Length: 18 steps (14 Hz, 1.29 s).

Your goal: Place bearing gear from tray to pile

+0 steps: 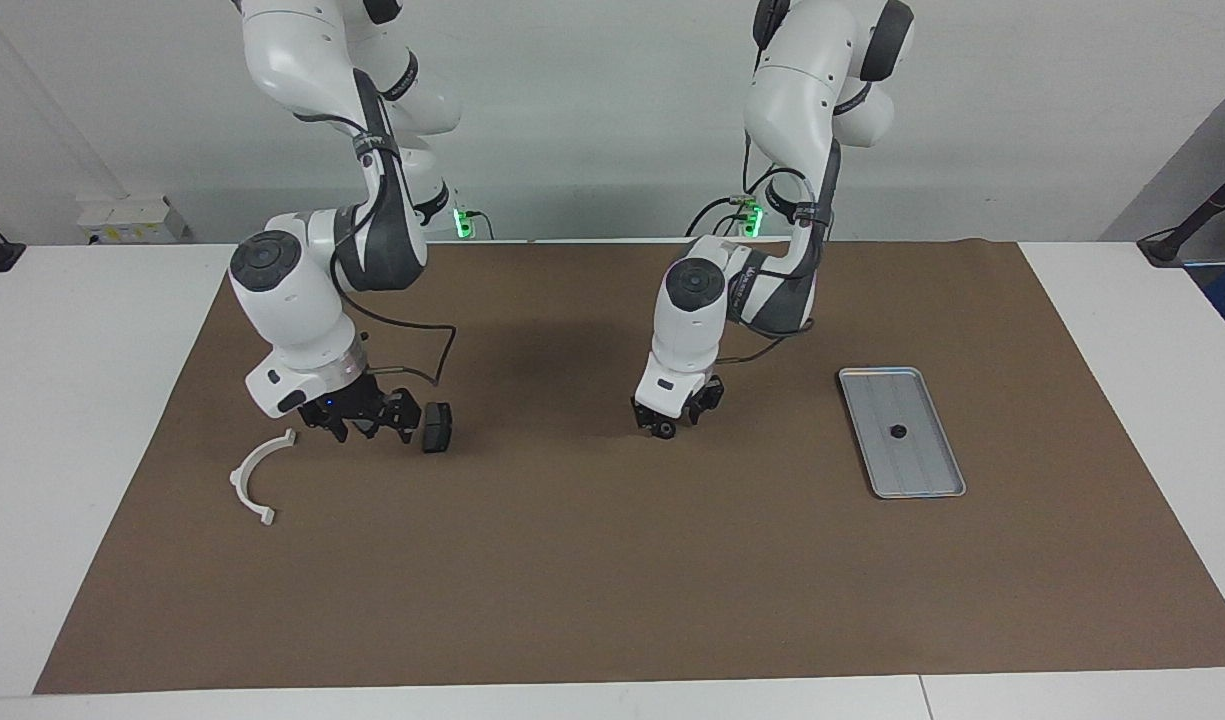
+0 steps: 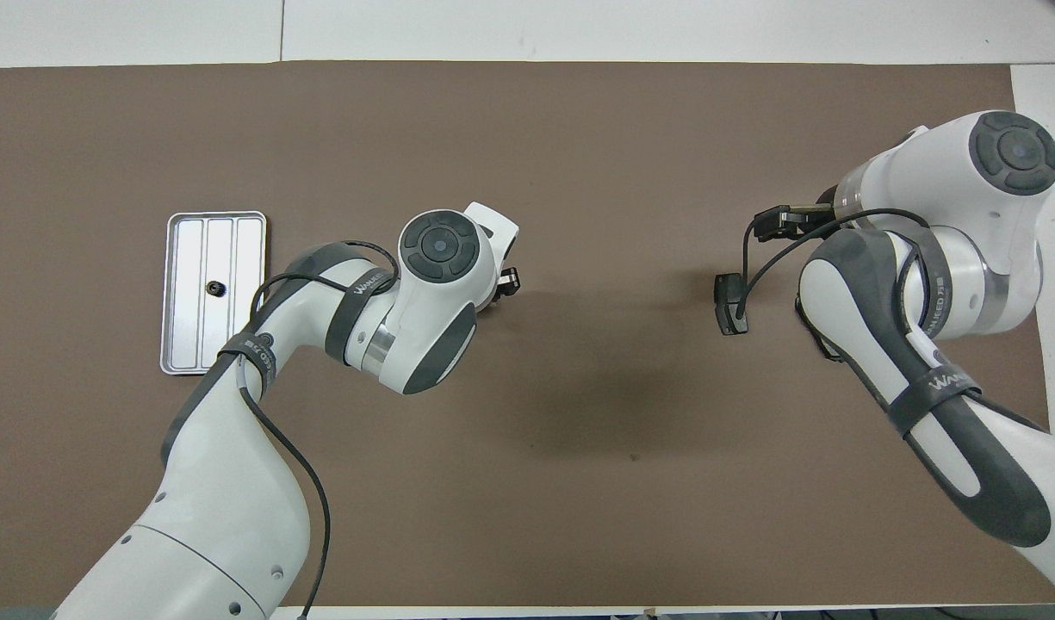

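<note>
Plain pale grey wall (image 1: 592,120); white rectangular tabletop (image 1: 82,330) under a large brown paper mat (image 1: 612,570).

The dark strap bands on both arms' cable wraps (image 2: 363,288) read "WANJIEO", only partly legible.

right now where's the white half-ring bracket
The white half-ring bracket lies on the brown mat at the right arm's end, beside the right gripper.

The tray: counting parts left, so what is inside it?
Inside the flat silver-grey ridged metal tray lies one small dark round part, mid-tray. Nothing covers the tray.
</note>
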Each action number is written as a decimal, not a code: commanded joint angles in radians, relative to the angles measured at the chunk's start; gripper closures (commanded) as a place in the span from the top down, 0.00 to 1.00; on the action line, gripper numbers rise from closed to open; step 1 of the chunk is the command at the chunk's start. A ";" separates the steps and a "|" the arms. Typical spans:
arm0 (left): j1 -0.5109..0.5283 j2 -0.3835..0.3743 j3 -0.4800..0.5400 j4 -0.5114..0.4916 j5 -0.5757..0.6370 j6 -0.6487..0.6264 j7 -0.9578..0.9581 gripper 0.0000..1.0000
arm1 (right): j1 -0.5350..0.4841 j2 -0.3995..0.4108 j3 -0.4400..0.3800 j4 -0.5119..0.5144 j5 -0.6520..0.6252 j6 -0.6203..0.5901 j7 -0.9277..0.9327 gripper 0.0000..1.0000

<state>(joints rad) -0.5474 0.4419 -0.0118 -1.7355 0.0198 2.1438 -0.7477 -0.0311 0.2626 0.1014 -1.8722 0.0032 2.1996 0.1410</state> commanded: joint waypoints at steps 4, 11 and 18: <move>0.300 -0.206 -0.002 0.005 -0.035 -0.219 0.429 1.00 | 0.092 -0.017 0.008 -0.005 0.009 -0.027 0.180 1.00; 0.530 -0.207 -0.002 -0.126 -0.037 -0.014 0.743 1.00 | 0.405 -0.026 0.009 0.024 -0.002 -0.073 0.704 1.00; 0.580 -0.226 -0.002 -0.307 -0.037 0.158 0.800 0.98 | 0.574 0.124 0.008 0.281 -0.060 -0.230 0.936 1.00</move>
<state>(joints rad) 0.0205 0.2480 -0.0035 -1.9580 -0.0034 2.2209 0.0324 0.5267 0.2876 0.1122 -1.7213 -0.0197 2.0262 1.0278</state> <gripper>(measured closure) 0.000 0.000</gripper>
